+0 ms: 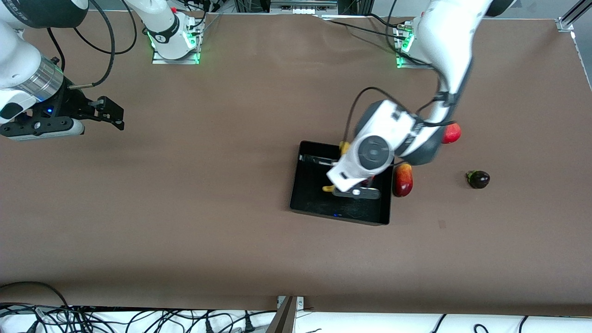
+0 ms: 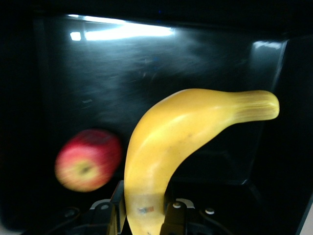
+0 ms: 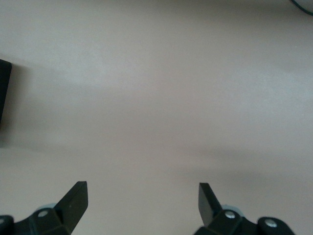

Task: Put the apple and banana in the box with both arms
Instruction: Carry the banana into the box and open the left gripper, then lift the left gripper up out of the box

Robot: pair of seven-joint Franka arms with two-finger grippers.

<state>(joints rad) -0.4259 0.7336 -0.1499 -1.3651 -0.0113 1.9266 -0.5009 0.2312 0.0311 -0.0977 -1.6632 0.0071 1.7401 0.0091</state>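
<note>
Brown table (image 1: 222, 194); black box (image 1: 307, 194) holds apple (image 2: 88, 160)

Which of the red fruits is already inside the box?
The apple, small with a yellow-streaked dimple, lies in the box under the left hand. The oblong red-yellow fruit and the evenly red one sit outside.

You have a black box (image 1: 309, 194) mid-table, the left arm (image 1: 416, 120) reaching over it, yellow banana (image 1: 344, 146) ends showing beside its wrist. Red-yellow oblong fruit (image 1: 403, 181) touching the box wall; red round fruit (image 1: 452, 133); dark fruit (image 1: 478, 179). Right gripper (image 1: 109, 112) waits over bare table.
</note>
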